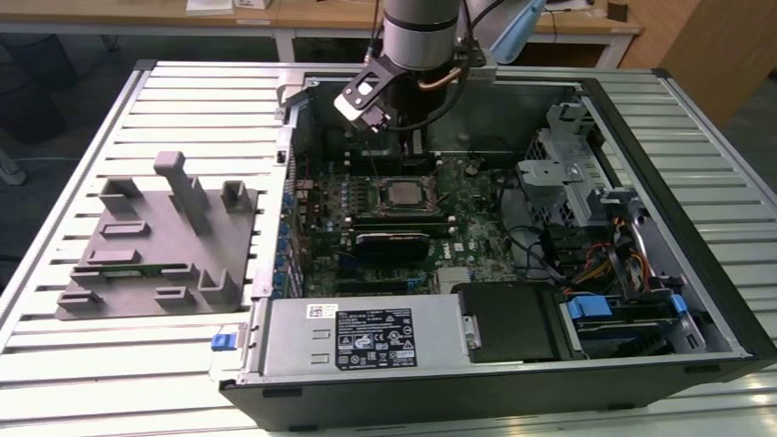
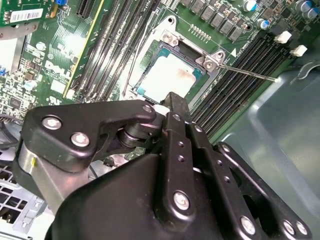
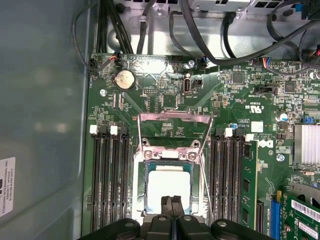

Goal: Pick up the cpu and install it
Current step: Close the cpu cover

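The cpu (image 3: 169,186), a small square chip with a pale silvery top, lies flat in the motherboard socket (image 3: 141,200). It is seen too in the second wrist view (image 2: 167,75) and in the exterior view (image 1: 398,193). The socket's metal load plate (image 3: 175,122) is swung open and its thin lever (image 2: 250,74) stands free. My gripper (image 3: 172,202) hangs just above the cpu's edge, its two black fingers pressed together with nothing between them; the second wrist view shows the gripper (image 2: 172,97) from behind. In the exterior view the gripper (image 1: 407,146) is inside the open computer case, beyond the socket.
A grey plastic holder (image 1: 158,246) sits on the slatted table at the exterior view's left. The silver power supply (image 1: 364,337) fills the case's near side, drive cages (image 1: 570,173) the right. Memory slots (image 3: 107,175) flank the socket, with one memory module (image 3: 247,185) and cables (image 3: 200,30) nearby.
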Available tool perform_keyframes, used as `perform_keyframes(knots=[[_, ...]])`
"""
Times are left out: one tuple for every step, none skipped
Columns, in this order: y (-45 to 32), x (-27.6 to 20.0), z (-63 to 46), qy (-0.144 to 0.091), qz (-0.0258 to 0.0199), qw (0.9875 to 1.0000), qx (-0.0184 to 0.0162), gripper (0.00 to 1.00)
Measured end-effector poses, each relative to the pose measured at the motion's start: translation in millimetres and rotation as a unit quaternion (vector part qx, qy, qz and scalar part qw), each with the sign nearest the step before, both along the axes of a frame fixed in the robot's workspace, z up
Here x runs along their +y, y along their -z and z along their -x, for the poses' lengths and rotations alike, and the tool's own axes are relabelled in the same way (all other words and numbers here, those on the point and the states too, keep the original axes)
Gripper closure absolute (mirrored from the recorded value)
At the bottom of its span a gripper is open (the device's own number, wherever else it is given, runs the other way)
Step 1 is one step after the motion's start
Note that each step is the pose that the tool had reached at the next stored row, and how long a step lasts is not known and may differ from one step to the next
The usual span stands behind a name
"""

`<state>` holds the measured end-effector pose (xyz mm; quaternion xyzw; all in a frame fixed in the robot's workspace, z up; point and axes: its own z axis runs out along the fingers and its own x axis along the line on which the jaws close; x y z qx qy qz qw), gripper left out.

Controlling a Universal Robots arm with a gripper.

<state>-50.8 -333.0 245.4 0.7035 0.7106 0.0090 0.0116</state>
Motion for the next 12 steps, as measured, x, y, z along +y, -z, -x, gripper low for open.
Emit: perform_keyframes(knots=[[-0.1, 0.0, 0.0, 0.000, 0.0001, 1.0000, 0.0001, 0.89], [-0.2, 0.0, 0.0, 0.000, 0.0001, 1.0000, 0.0001, 0.89], [-0.2, 0.0, 0.0, 0.000, 0.0001, 1.0000, 0.0001, 0.89], [-0.2, 0.0, 0.0, 0.000, 0.0001, 1.0000, 0.0001, 0.89], [-0.6, -0.1, 0.1, 0.000, 0.0003, 1.0000, 0.0002, 0.89], [-1.5, -0.1, 0.1, 0.000, 0.0004, 1.0000, 0.0003, 0.89], [-2.7, -0.1, 0.1, 0.000, 0.0002, 1.0000, 0.0001, 0.89], [-4.5, -0.1, 0.0, 0.000, 0.0002, 1.0000, 0.0001, 0.89], [-6.6, 0.0, 0.0, 0.000, 0.0002, 1.0000, 0.0001, 0.89], [-8.6, 0.0, 0.0, 0.000, 0.0002, 1.0000, 0.0001, 0.89], [-10.2, 0.0, 0.1, 0.000, 0.0002, 1.0000, 0.0001, 0.89], [-11.0, 0.0, 0.0, 0.000, 0.0002, 1.0000, 0.0001, 0.89]])
